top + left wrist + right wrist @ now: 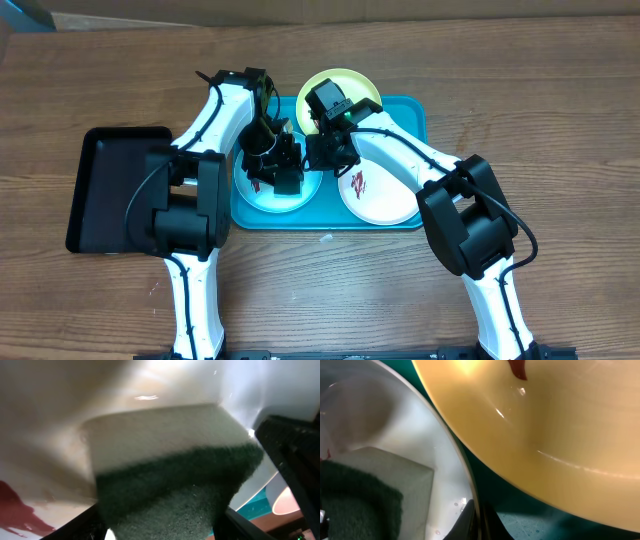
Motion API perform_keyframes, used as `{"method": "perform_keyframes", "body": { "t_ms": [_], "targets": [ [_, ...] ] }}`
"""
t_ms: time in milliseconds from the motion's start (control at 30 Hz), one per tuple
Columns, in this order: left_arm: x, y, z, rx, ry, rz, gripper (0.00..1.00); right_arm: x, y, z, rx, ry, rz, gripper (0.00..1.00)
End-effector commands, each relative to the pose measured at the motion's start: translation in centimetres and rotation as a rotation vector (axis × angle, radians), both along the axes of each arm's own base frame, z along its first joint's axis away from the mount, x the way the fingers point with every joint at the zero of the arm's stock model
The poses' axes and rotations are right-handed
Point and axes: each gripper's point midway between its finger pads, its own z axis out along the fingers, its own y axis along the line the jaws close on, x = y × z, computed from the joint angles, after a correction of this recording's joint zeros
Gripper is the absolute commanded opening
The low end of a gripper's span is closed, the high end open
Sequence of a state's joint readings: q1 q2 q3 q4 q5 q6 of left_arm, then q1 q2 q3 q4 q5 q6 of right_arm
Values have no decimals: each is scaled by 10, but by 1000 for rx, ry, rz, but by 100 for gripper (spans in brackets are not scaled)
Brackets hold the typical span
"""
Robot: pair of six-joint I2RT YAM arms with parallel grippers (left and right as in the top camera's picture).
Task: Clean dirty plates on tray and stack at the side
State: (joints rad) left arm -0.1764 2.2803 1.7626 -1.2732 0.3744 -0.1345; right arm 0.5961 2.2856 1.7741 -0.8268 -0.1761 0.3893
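Note:
On the turquoise tray lie three plates. The pale blue plate sits at the left with a red smear. My left gripper is closing on a sponge, green scouring side over pale foam, which is pressed onto this plate. My right gripper is shut on the pale blue plate's rim, one finger inside and one outside. The yellow-green plate lies at the back, its smear visible. The white plate at the right carries a red smear.
A black rectangular tray stands left of the turquoise one on the wooden table. Both arms crowd together over the tray's left half, and the right arm's dark body is close beside the sponge.

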Motion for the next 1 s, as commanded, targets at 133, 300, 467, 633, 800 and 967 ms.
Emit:
{"method": "perform_keyframes", "body": {
  "t_ms": [133,300,467,633,800,967],
  "targets": [
    [0,10,-7,58,-14,-14,56,-2,2,-7,18,22,-3,4],
    [0,10,-7,61,-15,-14,41,-2,3,-7,18,22,-3,4],
    [1,12,-8,75,-14,-4,21,-2,2,-7,18,22,-3,4],
    [3,33,-13,212,-20,34,4,-2,2,-7,17,23,-3,4],
    [7,51,-16,319,-51,11,4,-2,2,-8,15,24,-2,4],
    [12,97,-15,596,-86,75,4,-3,1,-8,11,27,-3,4]
  ]
}}
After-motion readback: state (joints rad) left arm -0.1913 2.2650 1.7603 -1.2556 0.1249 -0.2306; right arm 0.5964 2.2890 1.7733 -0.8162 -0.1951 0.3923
